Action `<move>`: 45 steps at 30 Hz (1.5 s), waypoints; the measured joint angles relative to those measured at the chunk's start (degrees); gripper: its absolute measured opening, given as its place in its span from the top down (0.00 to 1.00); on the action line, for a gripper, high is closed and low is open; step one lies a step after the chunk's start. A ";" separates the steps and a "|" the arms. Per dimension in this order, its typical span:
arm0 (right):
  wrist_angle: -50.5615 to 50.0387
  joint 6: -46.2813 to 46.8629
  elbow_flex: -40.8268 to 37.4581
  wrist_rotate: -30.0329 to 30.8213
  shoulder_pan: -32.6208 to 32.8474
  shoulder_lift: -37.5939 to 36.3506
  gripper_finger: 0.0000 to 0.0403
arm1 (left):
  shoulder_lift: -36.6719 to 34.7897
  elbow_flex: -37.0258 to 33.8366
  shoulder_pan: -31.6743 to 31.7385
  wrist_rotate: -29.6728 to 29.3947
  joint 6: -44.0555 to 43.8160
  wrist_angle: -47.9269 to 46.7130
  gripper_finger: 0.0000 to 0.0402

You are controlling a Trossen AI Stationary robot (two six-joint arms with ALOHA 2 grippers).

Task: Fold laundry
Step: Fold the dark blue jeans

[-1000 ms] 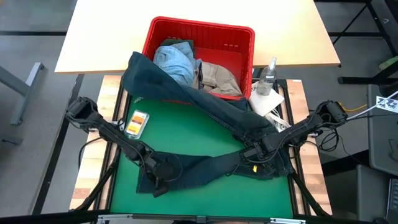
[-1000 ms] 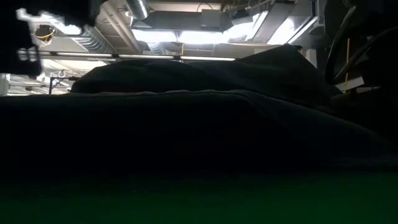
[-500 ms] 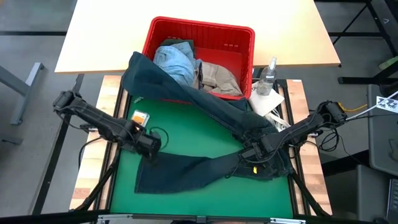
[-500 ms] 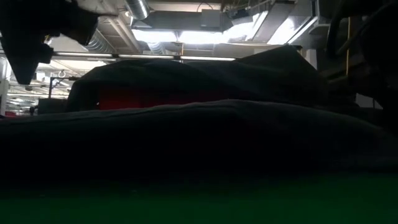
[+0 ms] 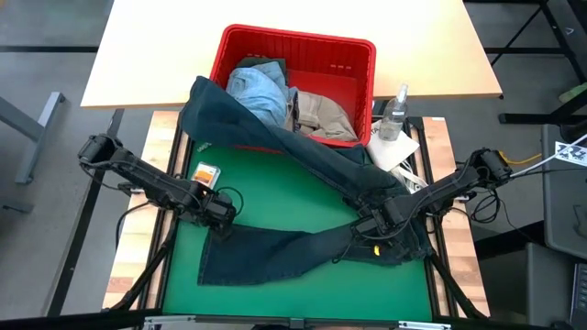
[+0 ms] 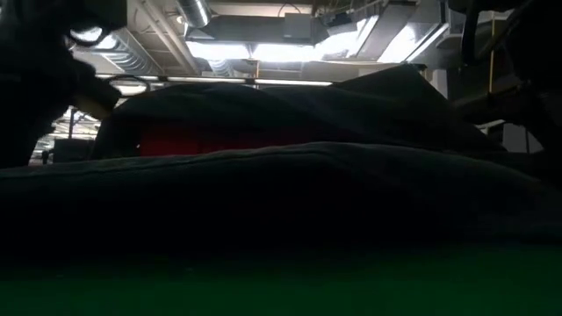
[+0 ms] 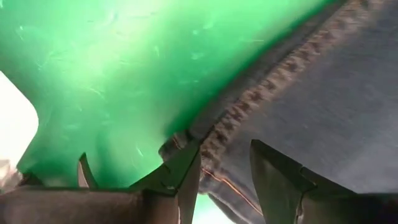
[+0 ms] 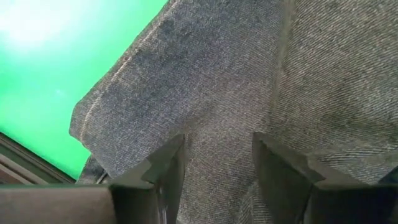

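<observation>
Spreading out the dark navy jeans [image 5: 303,243] is the step you are in: one leg trails from the red basket [image 5: 353,55] at twelve o'clock down across the green mat [image 5: 275,188] to about four o'clock, and the other leg lies along the six o'clock edge of the counter [image 5: 138,247], reaching toward seven. The light blue denim [image 5: 257,90] and the beige khaki piece [image 5: 321,112] wait in the basket; no fold has been made yet.

Your left gripper [image 5: 218,213] sits at about eight o'clock on the mat, just beside the hem end of the near leg. In its wrist view the fingers [image 7: 186,171] stand apart over the stitched hem with its edge between them, not yet clamped, so it is released. Your right gripper [image 5: 371,225] rests at about four o'clock on the bunched hip section; its wrist view shows the fingers [image 8: 168,168] parted with denim lying flat under them, pressing at most, not clamped on a fold.

Judging from this, the next move calls for you to bring the left gripper down onto the hem edge, pinch both layers, and draw the leg flat. The leg hanging over the basket rim will likely drag, so lift it clear before pulling.
</observation>
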 joint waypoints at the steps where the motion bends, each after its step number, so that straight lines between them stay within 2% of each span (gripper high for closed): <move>1: -0.02 -0.02 0.02 0.00 0.00 0.00 0.54 | 0.00 -1.03 0.10 0.01 0.00 0.94 0.67; 10: 0.02 -0.06 0.02 0.07 0.00 -0.07 0.54 | -0.11 -6.72 0.47 0.95 0.03 9.77 0.67; 20: 0.09 -1.17 0.04 0.11 -0.04 -0.09 0.54 | -0.07 -6.72 0.43 -0.26 0.07 10.25 0.66; 28: 0.11 -1.25 0.07 0.12 -0.04 -0.09 0.54 | 0.00 -6.81 0.45 -6.25 3.95 13.27 0.51; 33: 0.10 -1.25 0.09 0.11 -0.04 -0.09 0.54 | 0.00 -6.83 0.47 -5.19 5.23 14.73 0.43; 41: 0.13 -1.21 0.09 0.11 -0.04 -0.09 0.54 | 0.04 -6.92 0.77 -3.42 8.21 23.70 0.46; 45: 0.13 -1.20 0.09 0.11 -0.04 -0.09 0.54 | 0.04 -6.92 1.90 -1.34 8.87 24.47 0.48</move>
